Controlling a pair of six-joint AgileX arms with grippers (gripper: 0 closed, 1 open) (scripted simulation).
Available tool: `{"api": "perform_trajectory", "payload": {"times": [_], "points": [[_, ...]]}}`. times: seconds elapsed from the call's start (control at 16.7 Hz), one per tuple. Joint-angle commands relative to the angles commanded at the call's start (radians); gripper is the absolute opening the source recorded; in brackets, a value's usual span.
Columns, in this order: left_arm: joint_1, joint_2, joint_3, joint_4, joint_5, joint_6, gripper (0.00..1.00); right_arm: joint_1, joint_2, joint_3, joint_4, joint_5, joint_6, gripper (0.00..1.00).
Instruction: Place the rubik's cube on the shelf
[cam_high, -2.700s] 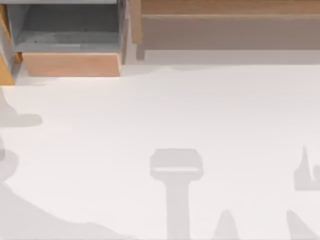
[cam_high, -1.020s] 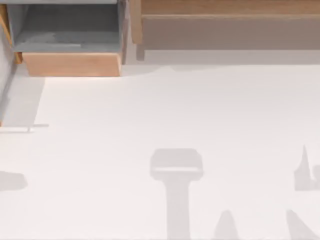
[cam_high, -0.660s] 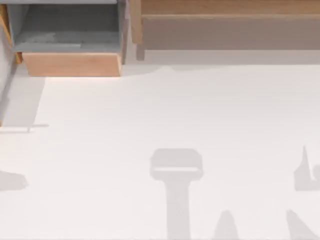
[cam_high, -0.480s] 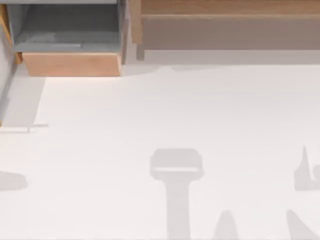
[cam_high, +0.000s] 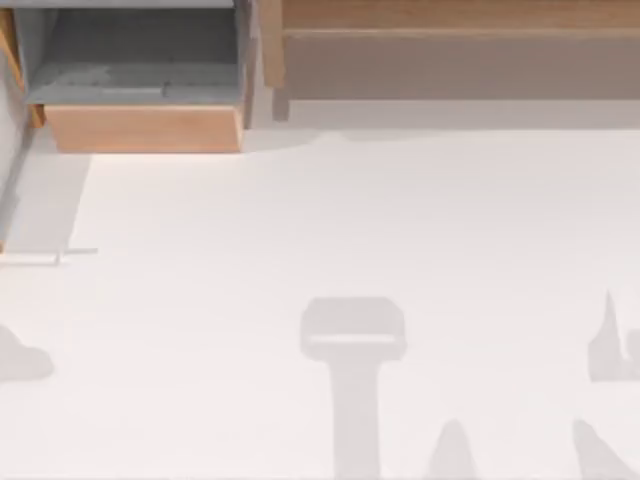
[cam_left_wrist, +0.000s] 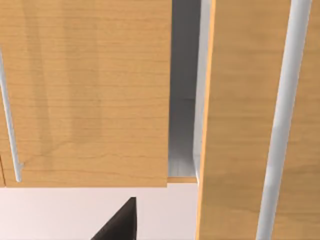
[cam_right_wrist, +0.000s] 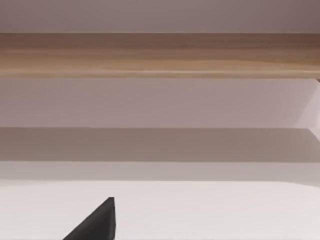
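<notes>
Rubik's cube: its position cannot be told from these views, so its relation to either pincer cannot be told either. Shelf (cam_high: 450, 15): runs along the far edge of the desk (cam_high: 300, 220) from about the middle to the top view's right, a light-brown ledge above a grey-brown front panel. In the right wrist view the same ledge crosses the frame as a level wooden band, with the paler panel under it and a shaded strip of desk at its foot. Right pincer (cam_right_wrist: 97, 220): one dark tip is seen over the white desk, facing the shelf and apart from it, with bare desk between; whether it is wide or narrow cannot be told. Wooden box (cam_high: 140, 128): grey interior, at the far left of the desk, just beside the shelf's left end. Left pincer (cam_left_wrist: 120, 222): one dark tip over the desk, near wooden panels (cam_left_wrist: 85, 90) with a grey gap between them; its state cannot be told. Grey shadows lie on the near part of the desk.
</notes>
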Motion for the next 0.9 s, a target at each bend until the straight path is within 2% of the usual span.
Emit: {"api": "perform_trajectory", "payload": {"times": [0.42,0.66,0.9], "points": [[0.001,-0.001,-0.002,0.002,0.003,0.000,1.00,0.000,0.000,0.000,0.000,0.000,0.000,1.00],[0.044,-0.020,-0.054,0.032,0.045,0.003,1.00,0.000,0.000,0.000,0.000,0.000,0.000,1.00],[0.044,-0.018,-0.057,0.034,0.048,0.003,1.00,0.000,0.000,0.000,0.000,0.000,0.000,1.00]]}}
